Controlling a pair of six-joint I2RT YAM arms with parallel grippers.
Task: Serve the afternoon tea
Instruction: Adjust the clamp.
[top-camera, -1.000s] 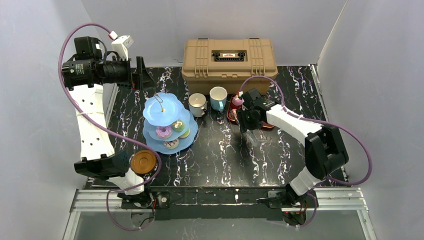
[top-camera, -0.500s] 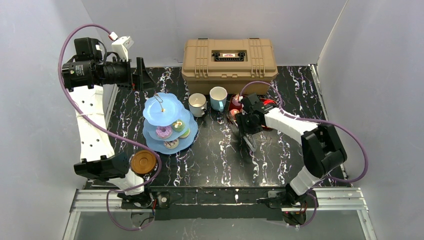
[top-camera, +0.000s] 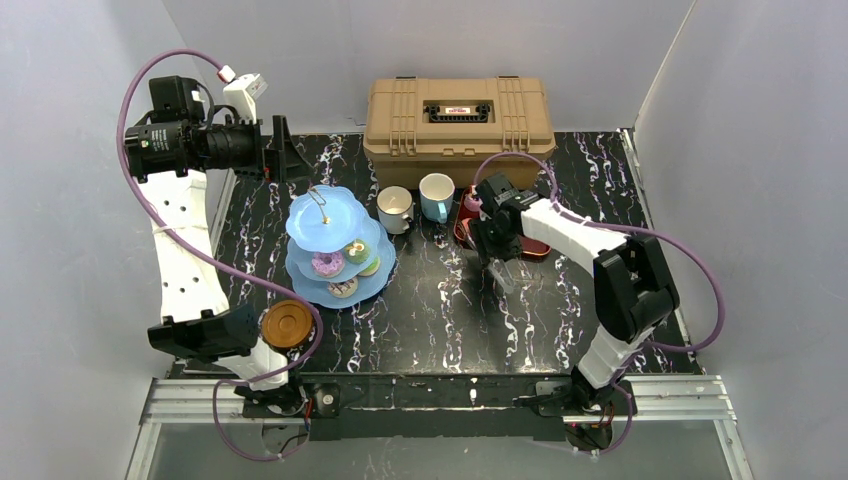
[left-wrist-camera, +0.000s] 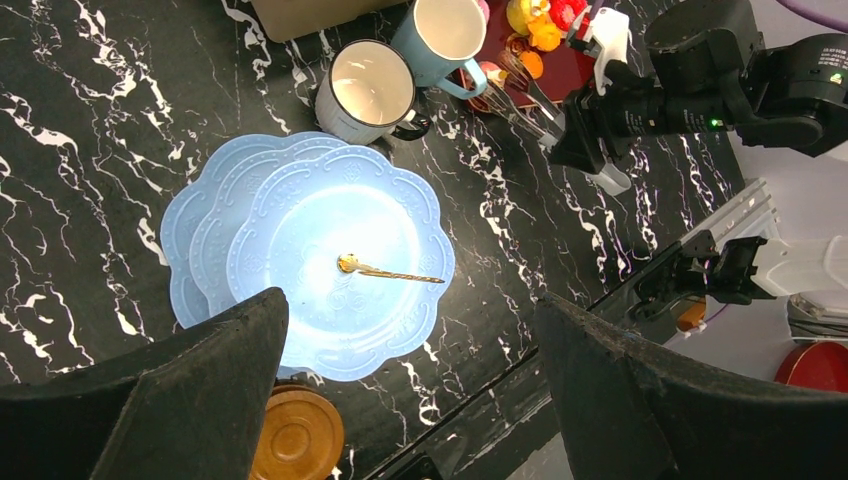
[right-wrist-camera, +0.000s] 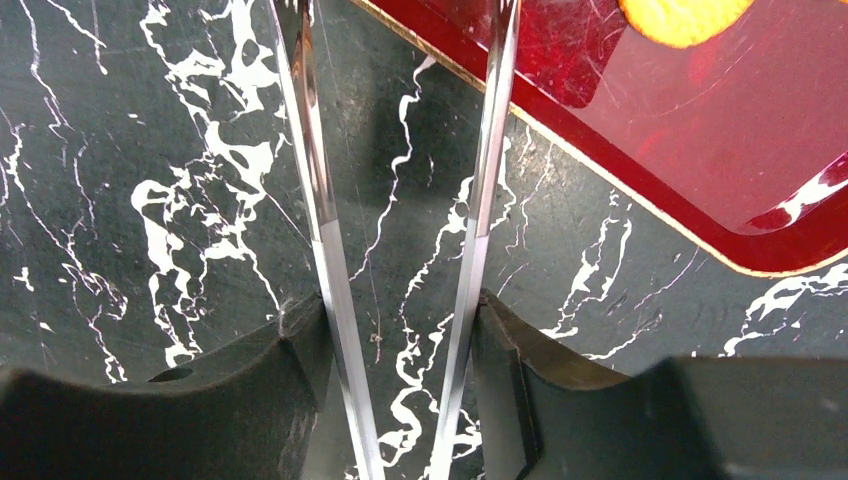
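Note:
The light-blue three-tier cake stand (top-camera: 322, 215) stands left of centre with toy donuts (top-camera: 327, 264) on its lower tiers; it also shows in the left wrist view (left-wrist-camera: 340, 260). A white mug (top-camera: 394, 208) and a light-blue mug (top-camera: 436, 196) stand in front of the toolbox. A brown saucer (top-camera: 288, 324) lies near the left arm's base. My right gripper (top-camera: 490, 245) is shut on the metal tongs (right-wrist-camera: 305, 150) beside the dark-red tray (right-wrist-camera: 700, 130), tong tips over the table. My left gripper (left-wrist-camera: 410, 340) is open and empty, high above the stand.
The tan toolbox (top-camera: 458, 118) stands at the back centre. The dark-red tray (top-camera: 465, 228) holds small toy cakes (left-wrist-camera: 540, 20) right of the mugs. Grey walls close in the table on three sides.
My right arm has kept the tongs almost in place, and its elbow has swung left. The left arm has not moved.

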